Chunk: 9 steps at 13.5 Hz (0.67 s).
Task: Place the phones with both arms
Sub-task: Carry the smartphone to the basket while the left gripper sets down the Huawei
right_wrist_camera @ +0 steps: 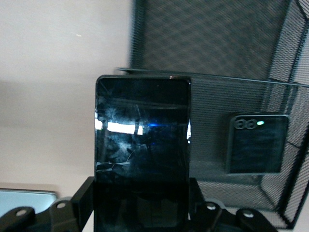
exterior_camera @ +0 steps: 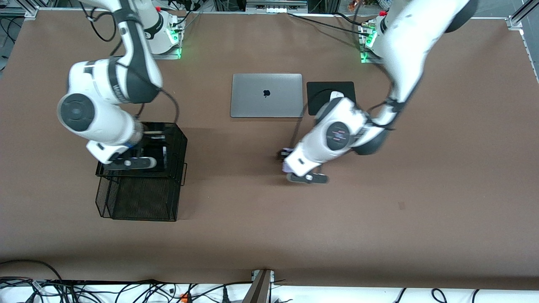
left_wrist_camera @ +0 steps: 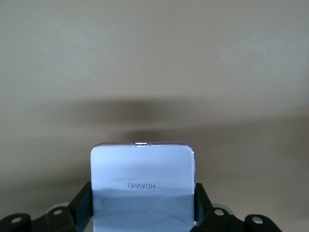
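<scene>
My right gripper (right_wrist_camera: 140, 191) is shut on a long black phone (right_wrist_camera: 142, 130) with a cracked screen. In the front view this gripper (exterior_camera: 145, 147) hangs over the black wire basket (exterior_camera: 139, 202) at the right arm's end of the table. A small squarish black phone (right_wrist_camera: 256, 143) lies inside the basket (right_wrist_camera: 217, 48). My left gripper (left_wrist_camera: 143, 195) is shut on a pale lavender-white phone (left_wrist_camera: 142, 169) marked HUAWEI. It holds that phone low over bare brown table (exterior_camera: 290, 162), nearer the front camera than the laptop.
A closed silver laptop (exterior_camera: 266, 95) lies mid-table toward the bases. Beside it is a black mouse pad (exterior_camera: 330, 90) with a white mouse (exterior_camera: 335, 95), partly covered by the left arm. Cables run along the table's front edge.
</scene>
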Each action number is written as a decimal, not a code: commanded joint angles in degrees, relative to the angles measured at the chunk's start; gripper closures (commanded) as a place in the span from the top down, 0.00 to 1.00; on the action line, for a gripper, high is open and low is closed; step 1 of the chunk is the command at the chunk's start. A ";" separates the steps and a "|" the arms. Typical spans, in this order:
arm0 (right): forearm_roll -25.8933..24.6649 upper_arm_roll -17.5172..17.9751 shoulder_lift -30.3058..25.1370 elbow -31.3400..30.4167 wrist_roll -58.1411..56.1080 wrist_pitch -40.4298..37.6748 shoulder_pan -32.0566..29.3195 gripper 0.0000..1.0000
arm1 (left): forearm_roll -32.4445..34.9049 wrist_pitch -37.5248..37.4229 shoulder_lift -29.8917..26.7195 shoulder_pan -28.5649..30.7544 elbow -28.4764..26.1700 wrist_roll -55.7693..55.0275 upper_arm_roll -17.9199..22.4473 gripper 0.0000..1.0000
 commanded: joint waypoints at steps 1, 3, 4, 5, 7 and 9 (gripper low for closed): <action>0.69 0.05 -4.28 -10.12 -2.20 7.45 1.17 0.00 | 1.98 7.42 3.25 -9.67 1.72 -8.47 6.14 0.38; 0.87 0.14 -3.84 -13.81 -2.73 12.98 1.26 0.00 | 2.07 7.97 3.61 -12.07 1.71 -10.51 7.22 0.96; 0.96 0.14 -3.41 -14.44 -3.26 14.66 1.26 0.00 | 2.16 7.88 3.26 -11.82 1.71 -10.51 7.22 1.00; 0.96 0.23 -3.14 -14.44 -3.17 14.76 1.26 0.00 | 2.16 7.79 2.91 -11.47 1.71 -10.51 7.22 1.00; 1.04 0.23 -2.96 -14.01 -2.91 14.42 1.26 0.79 | 2.16 5.44 1.33 -10.94 1.45 -10.43 7.39 1.00; 1.05 0.14 -3.05 -12.61 -3.00 13.80 1.17 1.00 | 3.38 -3.14 -3.14 -9.02 1.89 -8.16 8.79 1.00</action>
